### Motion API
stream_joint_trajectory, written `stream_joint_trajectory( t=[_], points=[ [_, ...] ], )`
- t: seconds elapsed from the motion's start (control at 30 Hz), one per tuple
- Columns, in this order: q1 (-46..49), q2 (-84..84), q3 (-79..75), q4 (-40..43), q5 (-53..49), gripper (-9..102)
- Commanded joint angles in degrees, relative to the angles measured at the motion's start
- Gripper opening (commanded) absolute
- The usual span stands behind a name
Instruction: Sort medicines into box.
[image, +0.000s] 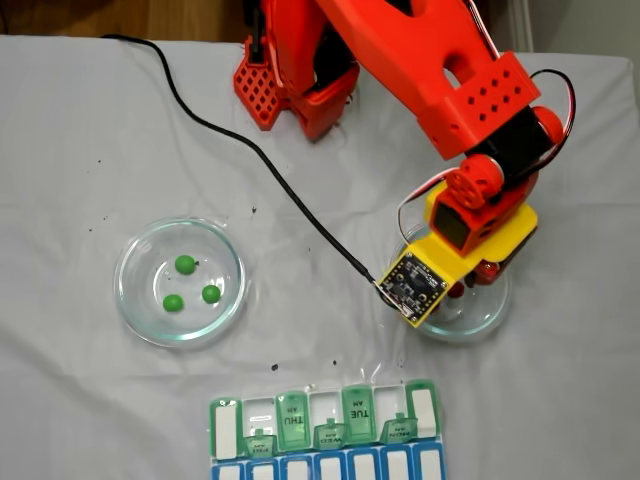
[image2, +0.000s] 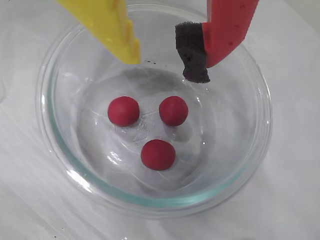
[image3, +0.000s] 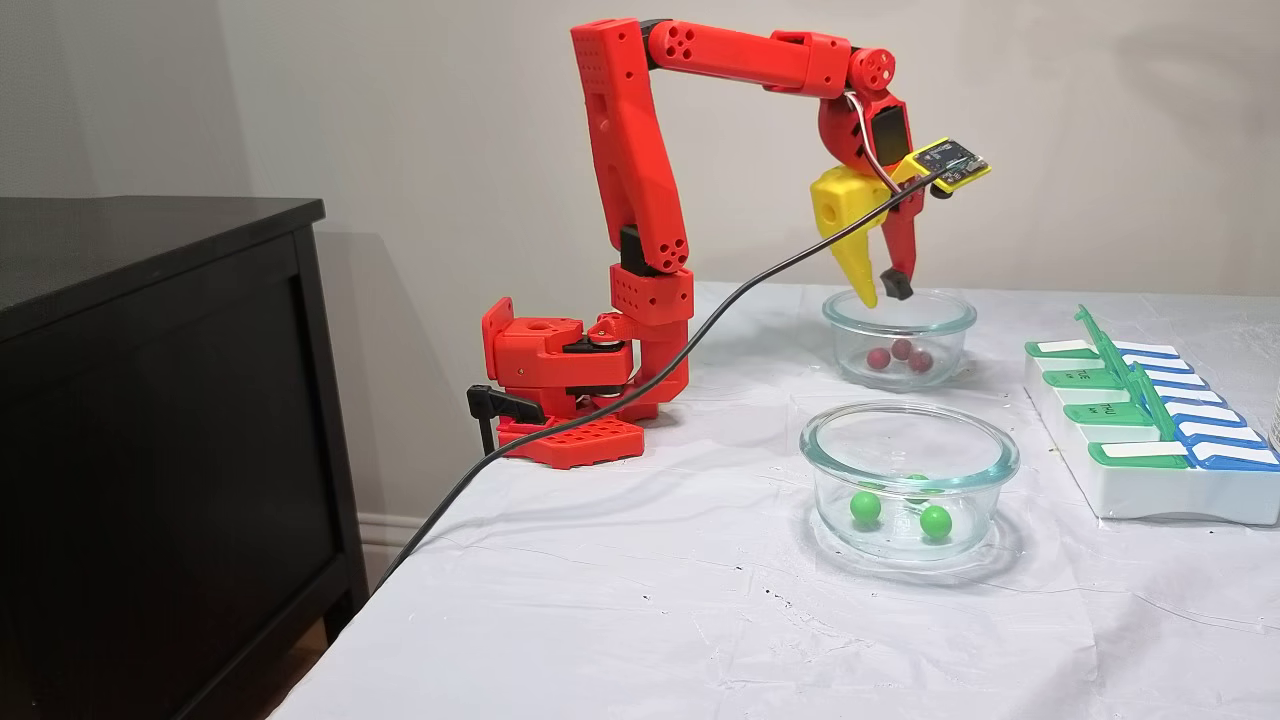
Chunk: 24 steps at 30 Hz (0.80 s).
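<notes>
White cloth (image: 90, 150) over the table, wrinkled, with a few dark specks.

Fixed view from above: glass dish (image: 130, 300) at left centre holding three green pills (image: 185, 264), apart from one another. Second glass dish (image: 488, 318) at right centre, mostly covered by the red arm (image: 430, 70) and its yellow wrist plate. Pill box (image: 325, 425) at bottom centre: some green lids flipped up, others shut, THU and TUE legible, white compartments open, blue-lidded row along the bottom edge. Black cable (image: 250, 150) running from upper left to the circuit board at the wrist.

Wrist view: dish rim (image2: 50, 135) filling most of the frame. Three red pills (image2: 123, 111) on the dish floor at centre in a loose triangle, none touching. Gripper (image2: 167, 62) at top of frame, part open with nothing between the fingers: yellow finger (image2: 112, 25) upper left, red finger with black foam pad (image2: 192, 55) upper right. Both tips above the pills, no contact.

Side fixed view: beige wall behind, black cabinet (image3: 150, 400) at left. Arm base clamped at the table edge, centre left. Gripper (image3: 883, 290) pointing down at centre right, tips at about rim level of the far dish (image3: 835, 318); red pills (image3: 900, 355) inside. Near dish (image3: 1005, 465) in front with green pills (image3: 866, 507). Pill box (image3: 1120, 500) at far right, some lids standing up.
</notes>
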Motion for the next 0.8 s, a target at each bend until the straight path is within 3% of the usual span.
stream_joint_trajectory(
  t=[0.0, 0.17, 0.47, 0.77],
  points=[
    [-0.6, 0.4, -2.7, -4.0, -0.5, 12],
    [-0.6, 0.7, -1.8, -5.2, -0.4, 17],
    [-0.1, -1.8, -1.5, -5.8, 0.1, 12],
    [-0.2, -3.2, -0.4, -7.6, 0.6, 14]
  ],
)
